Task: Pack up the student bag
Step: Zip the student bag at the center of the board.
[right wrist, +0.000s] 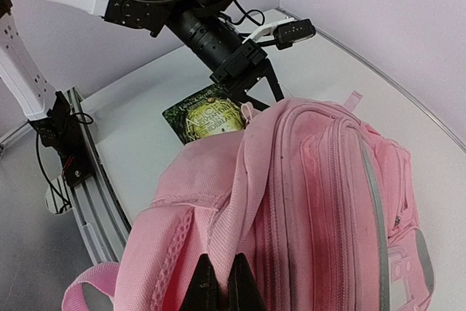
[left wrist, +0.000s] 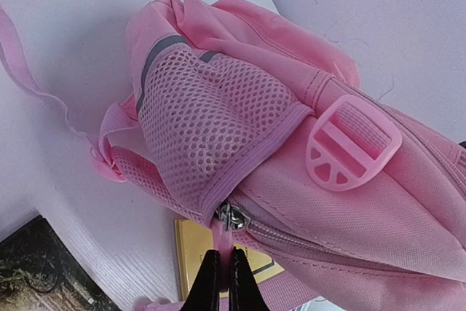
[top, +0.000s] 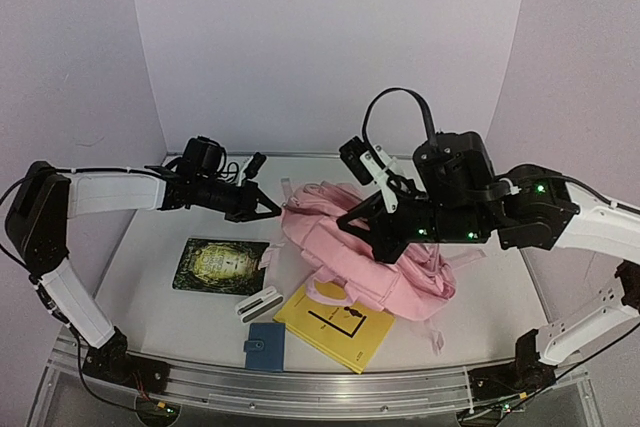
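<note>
Student bag (top: 372,259) lies on its side in the middle of the table (top: 150,277), and I hold it at both ends. My left gripper (left wrist: 220,283) is clenched on the pink zipper tab (left wrist: 221,238) at the bag's mesh-pocket end. My right gripper (right wrist: 220,282) is pinched tight on a fold of pink fabric at the bag's opposite end, near the shoulder straps, apparently to brace it.

Packing, by my reading, has barely begun: the zip in my left wrist view looks closed, and I see nothing inside the bag. Four things wait outside, all on the side of the bag nearest my bases. A dark green book (top: 220,265) lies just beside the bag and a yellow book (top: 335,325) has one corner tucked under it. A white oblong object (top: 258,304) sits a little out from the bag's edge, and a small blue wallet (top: 265,347) lies farther out again. Left to do: draw the zip open, load each item, close up.
</note>
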